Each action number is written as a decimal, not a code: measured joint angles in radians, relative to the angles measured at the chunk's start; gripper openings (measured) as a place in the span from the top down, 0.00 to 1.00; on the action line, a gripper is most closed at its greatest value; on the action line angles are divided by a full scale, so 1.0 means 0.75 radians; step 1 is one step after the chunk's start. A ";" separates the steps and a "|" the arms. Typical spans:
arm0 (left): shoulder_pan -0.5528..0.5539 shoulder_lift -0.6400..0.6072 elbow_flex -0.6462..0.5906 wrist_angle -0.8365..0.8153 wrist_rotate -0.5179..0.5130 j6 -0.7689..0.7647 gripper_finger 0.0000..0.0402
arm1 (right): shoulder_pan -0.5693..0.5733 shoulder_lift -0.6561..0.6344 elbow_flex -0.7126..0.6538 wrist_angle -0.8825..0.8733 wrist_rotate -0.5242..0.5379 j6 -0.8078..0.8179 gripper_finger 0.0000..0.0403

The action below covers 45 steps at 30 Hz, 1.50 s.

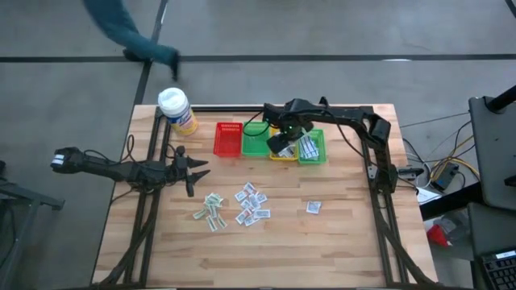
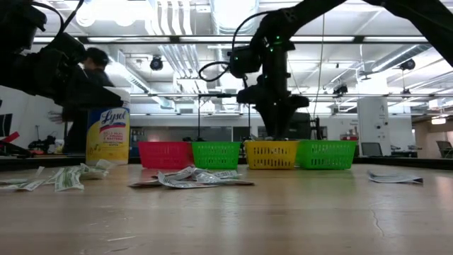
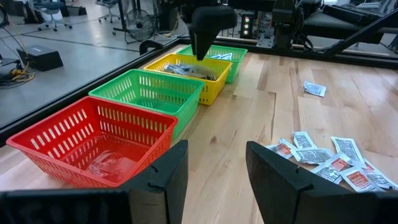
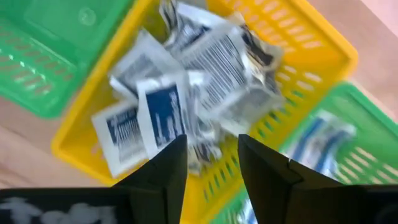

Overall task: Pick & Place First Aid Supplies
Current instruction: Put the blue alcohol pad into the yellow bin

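Note:
The first aid supplies are small white printed packets. Several lie loose on the table, and one lies apart. More are heaped in the yellow basket, with a blue-printed packet on top. My right gripper hangs open just above that basket, pointing down, with nothing between its fingers. My left gripper waits open at the table's left, facing the row of baskets.
Red, green, yellow and a second green basket stand in a row at the table's far edge. A yellow bottle with a white cap stands at the far left corner, and a person's leg shows beyond it.

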 joint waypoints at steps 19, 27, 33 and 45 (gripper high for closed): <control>0.000 0.001 0.000 -0.001 0.000 0.000 0.61 | 0.390 -0.004 0.229 -0.430 -0.094 0.005 0.71; -0.001 0.000 -0.001 -0.001 0.000 0.000 0.61 | 0.595 -0.004 0.144 -0.550 -0.094 -0.008 0.67; 0.000 0.000 0.000 -0.001 0.000 0.000 0.61 | 0.690 -0.010 0.026 -0.549 -0.109 -0.023 0.63; 0.000 0.001 0.000 -0.001 0.000 -0.008 0.61 | 0.748 -0.016 -0.188 -0.542 -0.179 -0.001 0.56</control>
